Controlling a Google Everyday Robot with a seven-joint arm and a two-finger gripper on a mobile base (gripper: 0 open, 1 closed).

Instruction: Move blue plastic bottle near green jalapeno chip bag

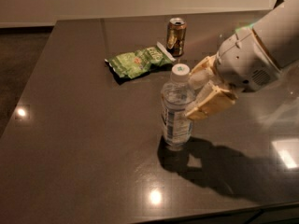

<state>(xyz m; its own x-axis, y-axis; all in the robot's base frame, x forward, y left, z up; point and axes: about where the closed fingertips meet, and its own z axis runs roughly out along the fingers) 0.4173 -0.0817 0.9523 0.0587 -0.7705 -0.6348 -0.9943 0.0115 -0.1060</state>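
Camera view, gripper: I am seeing the gripper [190, 93] reaching in from the right at mid-height of the bottle, with the pale arm housing trailing behind it to the upper right.
Camera view, grip state: its tan fingers [212, 101] are closing, one behind the bottle near the neck and one in front, touching the label. I am judging that they are squeezing the bottle rather than just bracketing it.
Camera view, blue plastic bottle [176, 111]: it is standing upright on the dark table [70, 125] near the middle, white cap on top, long axis vertical, shadow pooling at its base.
Camera view, green jalapeno chip bag [138, 62]: it is lying flat, farther back and to the left of the bottle, near but apart from it.
Camera view, drink can [176, 36]: it is standing upright just beside the bag's right end, behind the bottle.
Camera view, key relation: I am reading the coming move as a short carry away from the camera and leftward, setting down in front of the bag while avoiding the can.
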